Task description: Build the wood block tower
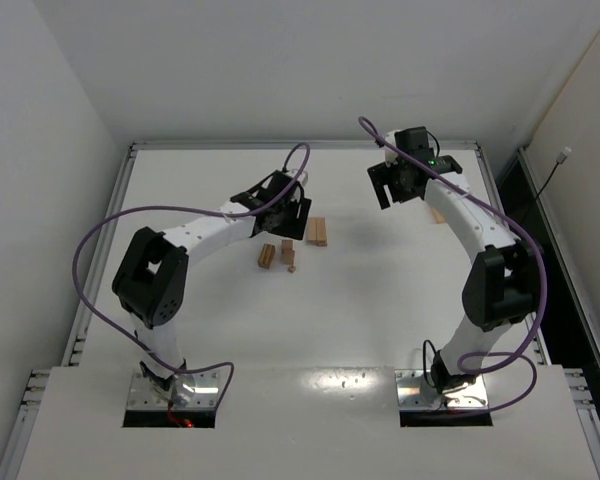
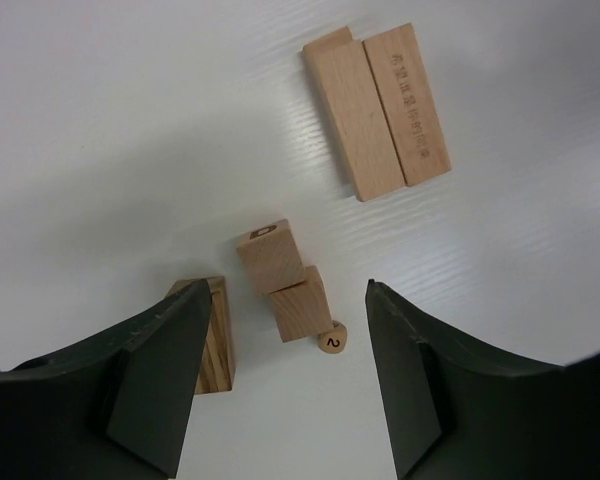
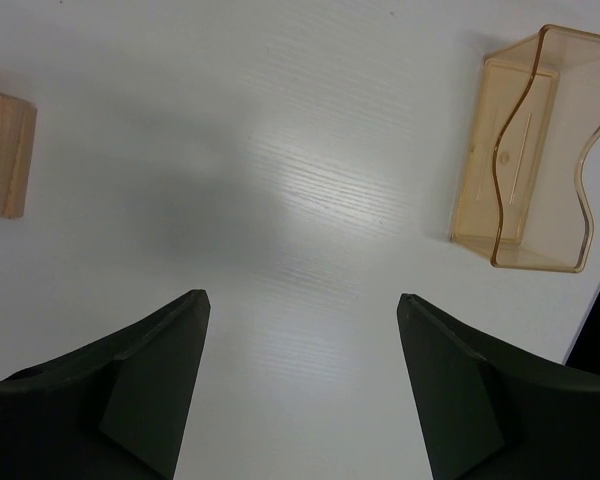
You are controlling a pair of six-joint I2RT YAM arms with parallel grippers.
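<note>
Top external view shows a broad white table [image 1: 360, 340] boxed in by plain white walls [image 1: 40, 120]. The white-and-black left arm [image 1: 195, 235] bends in toward the table's middle. Its left gripper [image 1: 292, 215] hangs by the light-tan wooden rectangular blocks [image 1: 280, 254], fingers parted and clamping nothing. The right arm [image 1: 480, 235] reaches toward the far right, and its right gripper [image 1: 392, 192] is spread wide above bare table, holding nothing.

In the left wrist view a pair of flat blocks [image 2: 377, 112] lies side by side, touching along their long sides. Their long axes point away from the gripper, with the far ends leaning slightly left. Nearer, two shorter-looking blocks [image 2: 285, 285] sit end to end on much the same line. One more grained block [image 2: 217, 345] is half hidden behind the left finger.

In the right wrist view a translucent amber plastic tray [image 3: 530, 150] sits at the right edge, and only white table shows through its walls. A small round wooden piece [image 2: 331, 341] touches the nearest short block.
</note>
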